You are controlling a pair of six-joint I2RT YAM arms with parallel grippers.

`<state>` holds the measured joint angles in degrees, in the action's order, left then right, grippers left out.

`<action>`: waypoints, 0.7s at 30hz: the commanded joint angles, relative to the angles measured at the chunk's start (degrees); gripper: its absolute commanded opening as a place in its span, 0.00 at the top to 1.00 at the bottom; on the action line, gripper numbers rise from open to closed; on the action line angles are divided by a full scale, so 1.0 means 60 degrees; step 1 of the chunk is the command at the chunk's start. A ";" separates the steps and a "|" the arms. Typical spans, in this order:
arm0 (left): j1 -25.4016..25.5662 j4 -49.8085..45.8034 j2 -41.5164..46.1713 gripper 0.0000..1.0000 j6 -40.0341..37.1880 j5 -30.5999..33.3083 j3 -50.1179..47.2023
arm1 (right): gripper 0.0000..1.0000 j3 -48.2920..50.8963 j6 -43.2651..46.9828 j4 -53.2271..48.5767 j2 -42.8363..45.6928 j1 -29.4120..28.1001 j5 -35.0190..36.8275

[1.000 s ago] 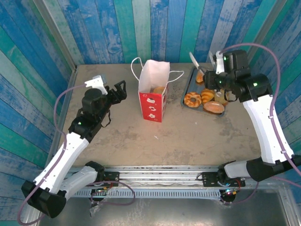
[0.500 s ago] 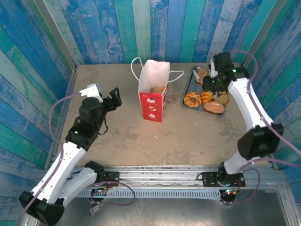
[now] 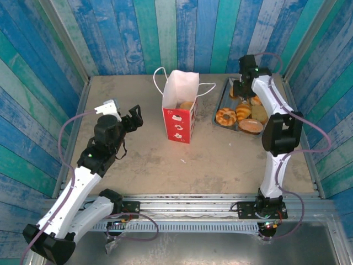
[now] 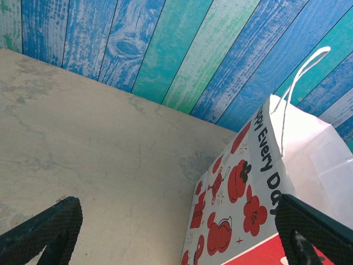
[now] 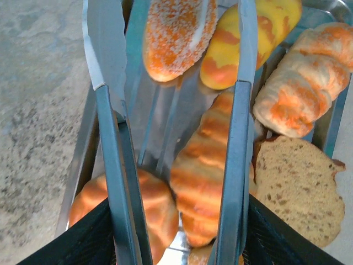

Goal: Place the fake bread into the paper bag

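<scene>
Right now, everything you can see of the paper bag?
The paper bag stands upright on the table, mid-back, left of the tray and apart from it. White upper part, red lower band with white marks; its side in the left wrist view shows red cartoon drawings and black lettering. Mouth open, a golden bread piece visible inside. Two thin white loop handles: one arcs left, one flops right toward the tray. Paper looks smooth. Apart from its contents, only the table visibly touches it.

Mottled beige tabletop (image 3: 209,160), tall white-and-red paper bag (image 3: 179,110) standing upper centre, flat silver metal tray (image 3: 222,101) upper right.
</scene>
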<state>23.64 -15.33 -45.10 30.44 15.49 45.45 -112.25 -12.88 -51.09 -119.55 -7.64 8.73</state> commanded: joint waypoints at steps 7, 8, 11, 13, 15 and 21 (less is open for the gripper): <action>0.0002 -0.0140 -0.0254 0.06 0.0039 -0.0031 0.0060 | 0.44 -0.1071 0.0169 0.0047 -0.1041 0.0240 -0.0122; 0.0008 -0.0140 -0.0255 0.06 0.0052 -0.0019 0.0054 | 0.44 -0.1110 0.0168 0.0048 -0.1114 0.0246 -0.0172; 0.0002 -0.0182 -0.0238 0.06 0.0052 0.0025 0.0039 | 0.44 -0.1298 0.0221 0.0031 -0.1353 0.0247 -0.0490; 0.0008 -0.0213 -0.0233 0.06 0.0047 0.0059 0.0044 | 0.44 -0.1331 0.0184 0.0021 -0.1446 0.0244 -0.0627; 0.0001 -0.0213 -0.0247 0.06 0.0056 0.0071 0.0063 | 0.44 -0.1310 0.0148 0.0017 -0.1517 0.0247 -0.0635; 0.0004 -0.0206 -0.0391 0.06 0.0025 0.0043 0.0156 | 0.45 -0.1307 0.0163 -0.0052 -0.1737 0.0245 -0.0826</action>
<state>23.64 -15.66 -46.89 30.44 15.46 45.47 -118.21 -12.10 -50.94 -129.19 -6.22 4.86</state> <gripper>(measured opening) 0.940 0.556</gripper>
